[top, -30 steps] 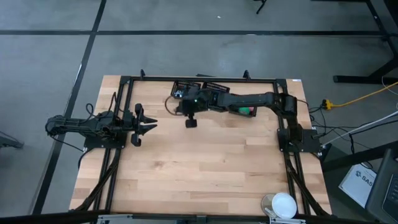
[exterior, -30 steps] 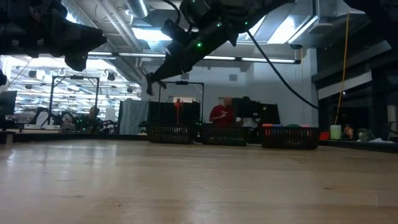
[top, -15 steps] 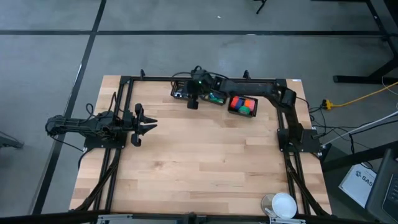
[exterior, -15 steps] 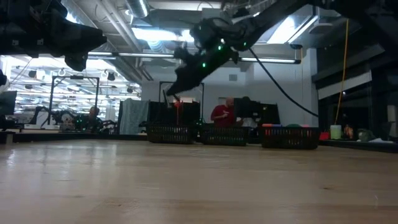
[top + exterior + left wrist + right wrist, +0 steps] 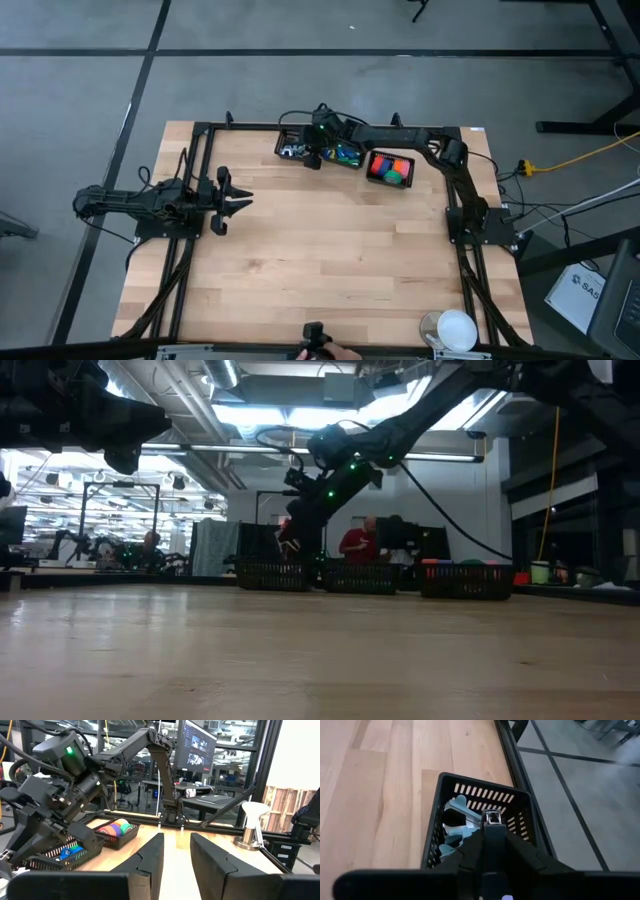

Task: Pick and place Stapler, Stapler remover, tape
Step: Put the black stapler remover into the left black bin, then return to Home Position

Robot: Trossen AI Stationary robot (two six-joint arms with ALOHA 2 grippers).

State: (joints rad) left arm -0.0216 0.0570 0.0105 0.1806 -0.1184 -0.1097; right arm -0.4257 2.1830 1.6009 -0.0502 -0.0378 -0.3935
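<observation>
Since a second ago the right arm has swung from over the tabletop's middle back toward its far edge, and the right gripper [image 5: 313, 160] now hangs over the leftmost of three black baskets lined along that edge. The right wrist view looks straight down into this basket [image 5: 519, 807], where pale blue claw-shaped stapler removers [image 5: 456, 822] lie just beyond the fingertips. Its fingers look nearly together with a small silvery piece at their tip; whether they grip it or are letting go, I cannot tell. The middle basket [image 5: 345, 155] holds small blue and green staplers; the right-hand basket [image 5: 390, 168] holds red, orange and green pieces, too small to name. All three are far nearer the right arm. The left gripper [image 5: 235, 198] waits near the left edge, fingers parted on nothing.
</observation>
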